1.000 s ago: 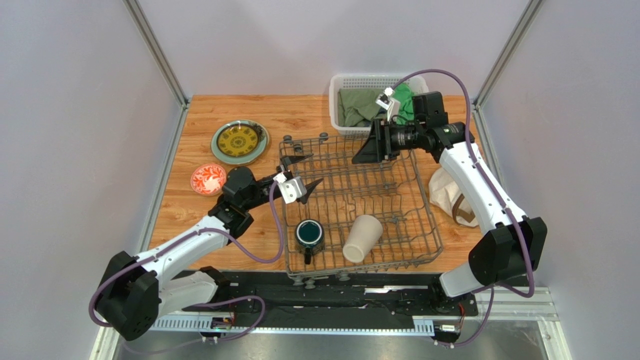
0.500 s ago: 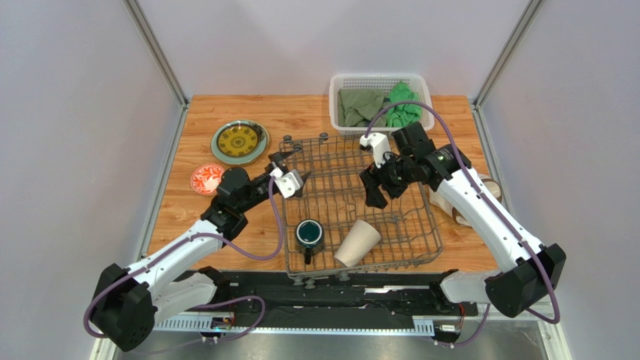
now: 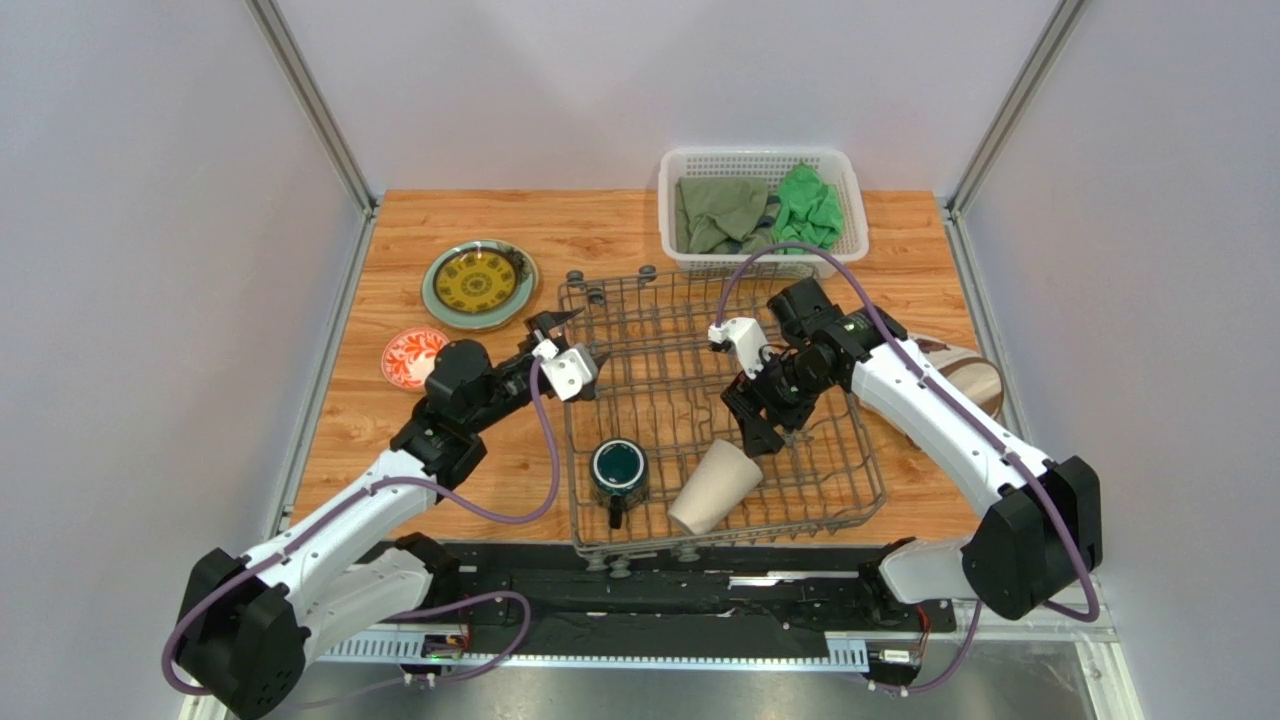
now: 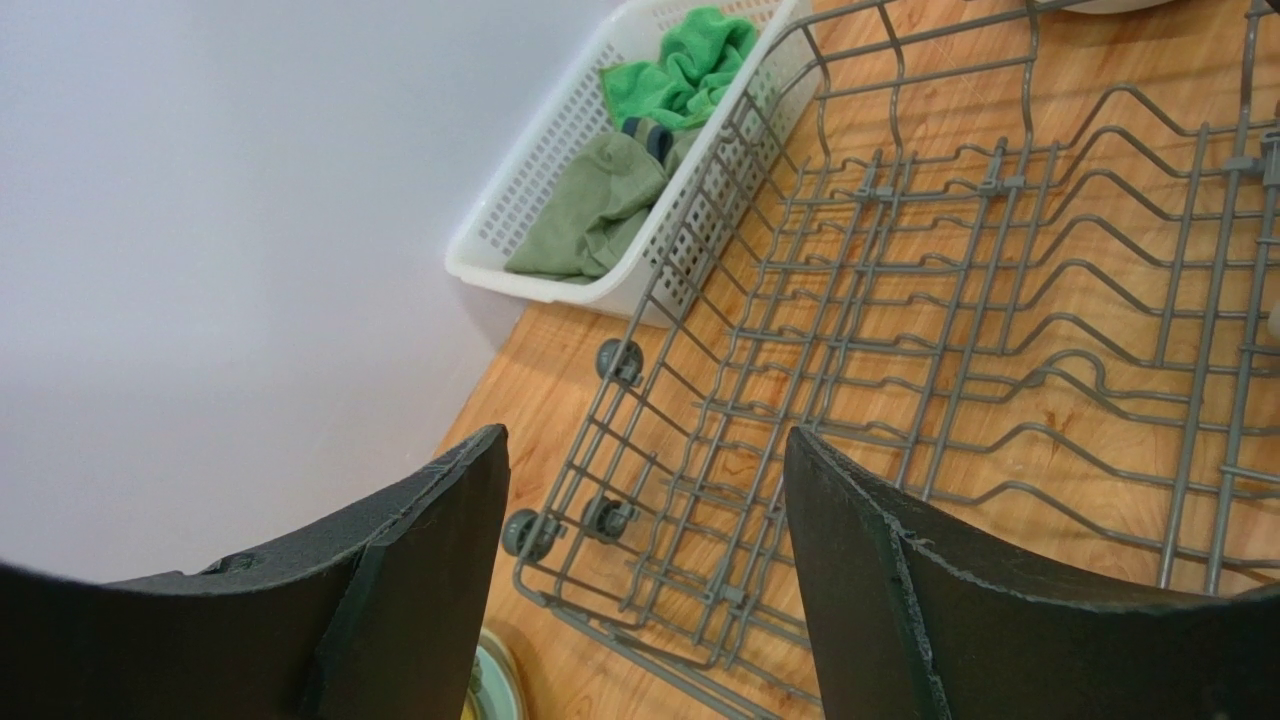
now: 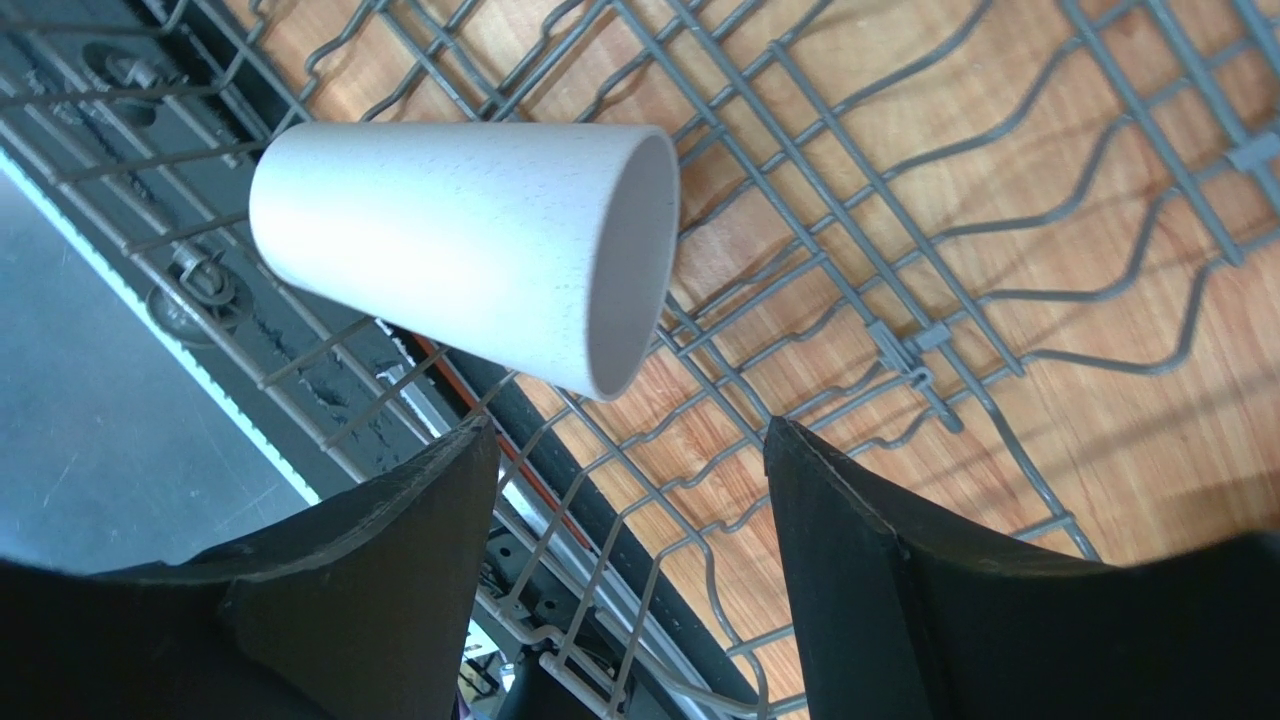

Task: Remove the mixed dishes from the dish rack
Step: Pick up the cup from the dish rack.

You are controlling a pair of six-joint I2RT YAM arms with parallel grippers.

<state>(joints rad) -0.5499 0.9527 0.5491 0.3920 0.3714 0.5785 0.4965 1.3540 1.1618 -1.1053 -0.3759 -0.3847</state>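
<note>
The grey wire dish rack (image 3: 781, 393) stands mid-table. In its near part are the dark teal mug (image 3: 618, 468), upside down, and the tall beige cup (image 3: 715, 488), lying tilted. My right gripper (image 3: 751, 423) is open and empty, low over the rack just behind the cup; in the right wrist view the cup (image 5: 451, 248) lies ahead of the open gripper (image 5: 628, 432). My left gripper (image 3: 564, 339) is open and empty at the rack's far left corner (image 4: 601, 525). The yellow-and-green plate (image 3: 480, 282) and red-and-white bowl (image 3: 415, 359) sit on the table left of the rack. No other plates show.
A white mesh basket (image 3: 675, 210) with green cloths stands behind the rack and also shows in the left wrist view (image 4: 519, 210). A beige fabric thing (image 3: 962, 375) lies right of the rack, behind my right arm. Metal frame posts and grey walls bound the table.
My right arm swung from in front of the basket down into the rack beside the beige cup, which tipped toward the left. My left gripper drew back slightly to the rack's left edge.
</note>
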